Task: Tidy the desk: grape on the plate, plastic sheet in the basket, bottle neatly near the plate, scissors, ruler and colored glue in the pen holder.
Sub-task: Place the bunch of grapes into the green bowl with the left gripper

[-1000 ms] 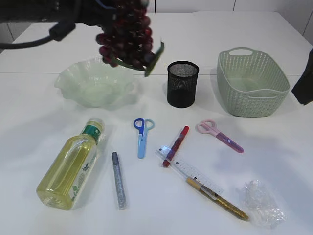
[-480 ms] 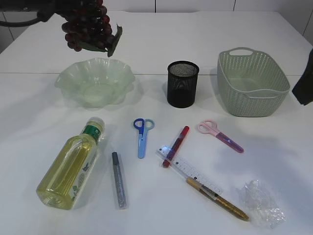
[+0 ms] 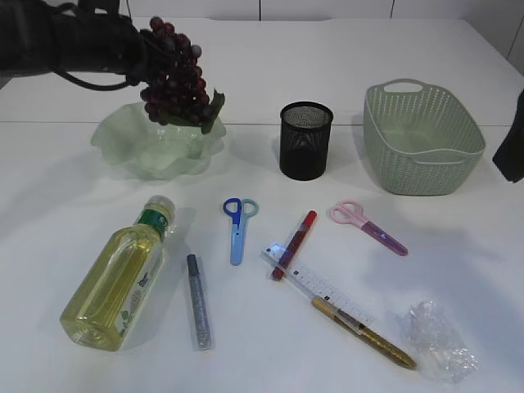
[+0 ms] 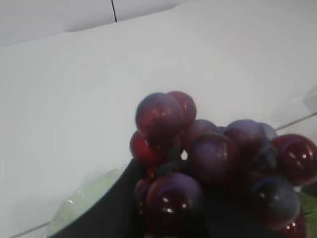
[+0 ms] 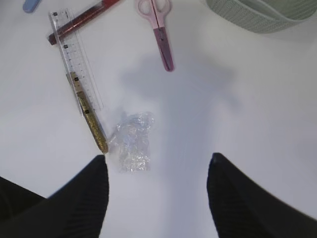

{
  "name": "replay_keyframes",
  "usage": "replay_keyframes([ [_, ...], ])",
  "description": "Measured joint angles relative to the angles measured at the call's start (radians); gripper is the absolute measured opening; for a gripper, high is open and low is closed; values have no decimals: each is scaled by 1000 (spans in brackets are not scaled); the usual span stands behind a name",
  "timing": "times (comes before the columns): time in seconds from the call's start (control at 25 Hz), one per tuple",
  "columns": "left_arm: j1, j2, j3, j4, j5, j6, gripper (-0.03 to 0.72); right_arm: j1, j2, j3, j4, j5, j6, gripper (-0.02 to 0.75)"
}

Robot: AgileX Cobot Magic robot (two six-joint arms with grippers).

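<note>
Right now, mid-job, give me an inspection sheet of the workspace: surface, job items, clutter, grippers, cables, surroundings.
Surface: white table, no spills seen.
Job's things: grape bunch held over the green plate; bottle lying on its side; blue scissors, pink scissors, ruler, red glue, silver glue and gold glue on the table; pen holder upright; basket; plastic sheet crumpled near the gold glue.
Clutter: nothing seen.
Grippers: left gripper shut on the grape bunch; right gripper open above the table, holding nothing.
Cables: one along the left arm.
Surroundings: white panels behind the table.
</note>
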Motion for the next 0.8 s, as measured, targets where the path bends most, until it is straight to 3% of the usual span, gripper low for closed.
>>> replay_keyframes([
  [0.4,21,69,-5,0,0,-1,169,-72,122,0,-51,-4,0,480],
  [0.8,75,106,-7,-2,5,-1,170,-76,131,0,-54,-12,0,479],
])
